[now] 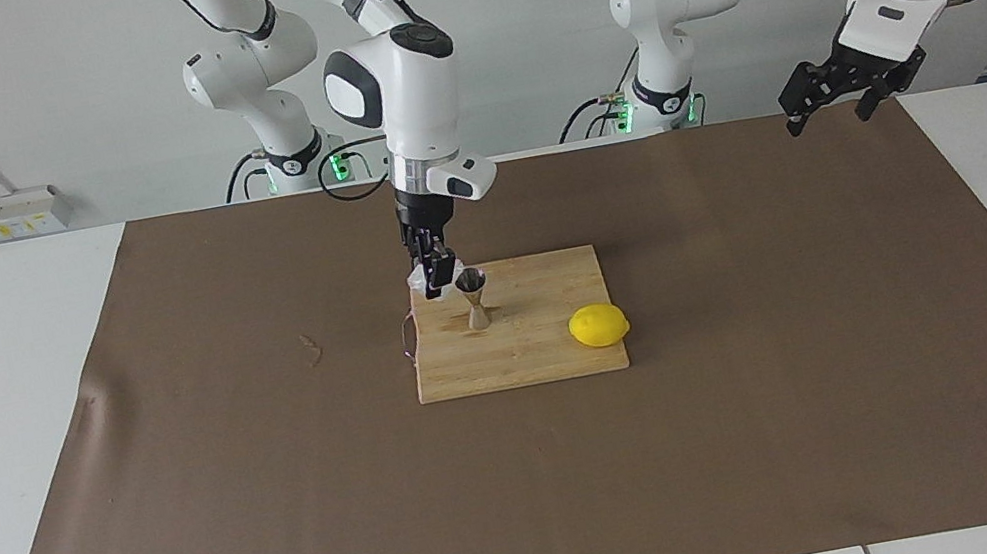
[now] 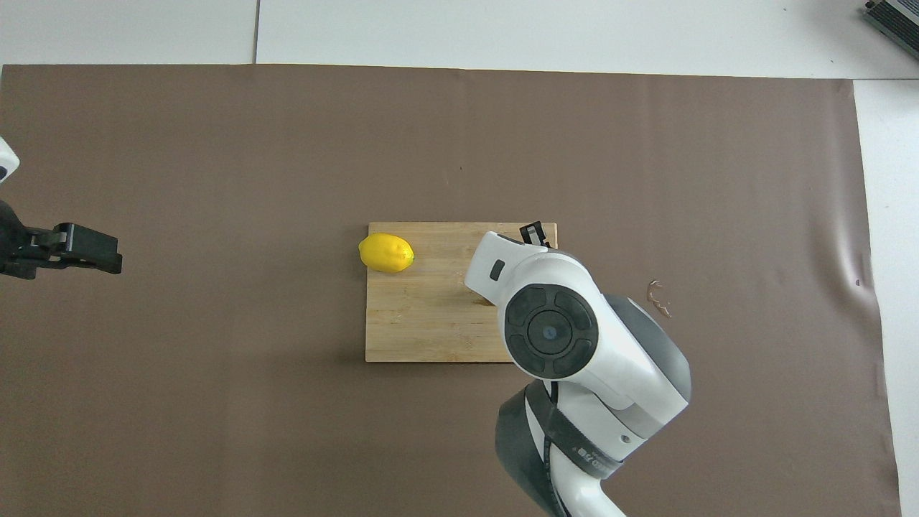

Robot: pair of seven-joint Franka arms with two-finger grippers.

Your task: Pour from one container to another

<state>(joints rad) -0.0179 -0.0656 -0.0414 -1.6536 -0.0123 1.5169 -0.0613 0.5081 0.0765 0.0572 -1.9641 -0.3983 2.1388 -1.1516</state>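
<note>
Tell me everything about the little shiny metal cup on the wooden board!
The jigger is small, shiny steel, shaped like an hourglass: two cones joined at a narrow waist. It stands upright on the wooden board, dark open mouth up, nearer the robots than the lemon. Nothing grips it.

Right arm: entered from its base, elbow raised, forearm vertical, wrist pointed down at a slight tilt. Right pincer [image 1: 437, 285]: low, fingertips closed on small whitish cup [image 1: 428, 277]; pincer mostly hidden under arm's own wrist housing in overhead view.

Left arm: waited, raised at its own end of table, wrist angled down. Left pincer [image 1: 829, 108]: up in air over table edge, fingers spread apart, nothing between them; in overhead view seen as black fingers [image 2: 86, 248] pointing inward.
</note>
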